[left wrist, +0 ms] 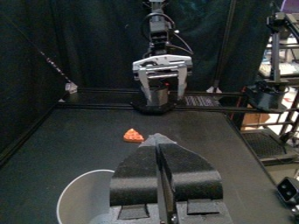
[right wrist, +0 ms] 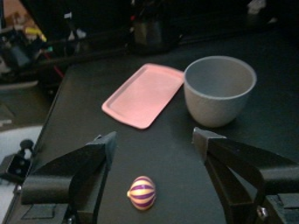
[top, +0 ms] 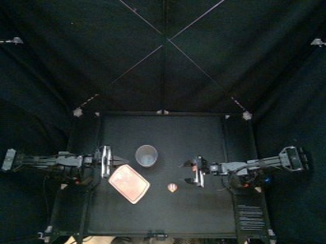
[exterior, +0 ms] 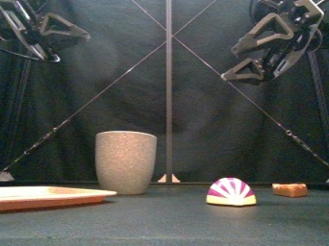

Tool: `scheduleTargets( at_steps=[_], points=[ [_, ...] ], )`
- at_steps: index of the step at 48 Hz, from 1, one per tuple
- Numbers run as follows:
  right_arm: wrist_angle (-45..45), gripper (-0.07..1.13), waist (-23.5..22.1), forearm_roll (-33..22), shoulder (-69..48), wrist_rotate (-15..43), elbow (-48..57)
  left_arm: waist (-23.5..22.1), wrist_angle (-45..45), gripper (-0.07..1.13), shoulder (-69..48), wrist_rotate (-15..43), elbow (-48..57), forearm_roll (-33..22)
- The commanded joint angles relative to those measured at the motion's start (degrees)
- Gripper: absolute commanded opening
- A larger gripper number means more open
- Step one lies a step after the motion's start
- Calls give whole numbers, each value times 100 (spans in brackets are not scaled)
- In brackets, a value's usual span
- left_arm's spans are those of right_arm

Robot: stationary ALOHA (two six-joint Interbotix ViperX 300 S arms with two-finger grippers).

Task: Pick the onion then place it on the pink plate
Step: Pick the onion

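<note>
The left gripper [left wrist: 160, 140] fills the lower middle, its two jaws pressed together with only a thin seam between them, held above the black worktop [left wrist: 70, 144]. Just beside the jaws stands the grey cup [left wrist: 84, 198], upright, its open mouth partly hidden by them. Farther out, near the jaw tips but apart from them, lies a small orange toy [left wrist: 135, 136]. Across the worktop the right gripper [left wrist: 163, 96] hangs under its white cross-plate, facing this way, jaws set apart.
</note>
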Motion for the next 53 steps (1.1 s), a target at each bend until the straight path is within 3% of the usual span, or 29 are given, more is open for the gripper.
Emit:
scheduleTargets(
  at_steps=[1, 27, 53],
  points=[
    [396, 101, 149, -9, 334, 0, -316, 26, -62, 30, 18, 0, -105, 0],
    [2953, 101, 158, -105, 2593, -18, -1784, 35, -62, 30, 9, 0, -9, -9],
    [3041, 100, 176, -123, 3313, 0, -2197, 70, -70, 30, 0, 0, 114, -9]
  ],
)
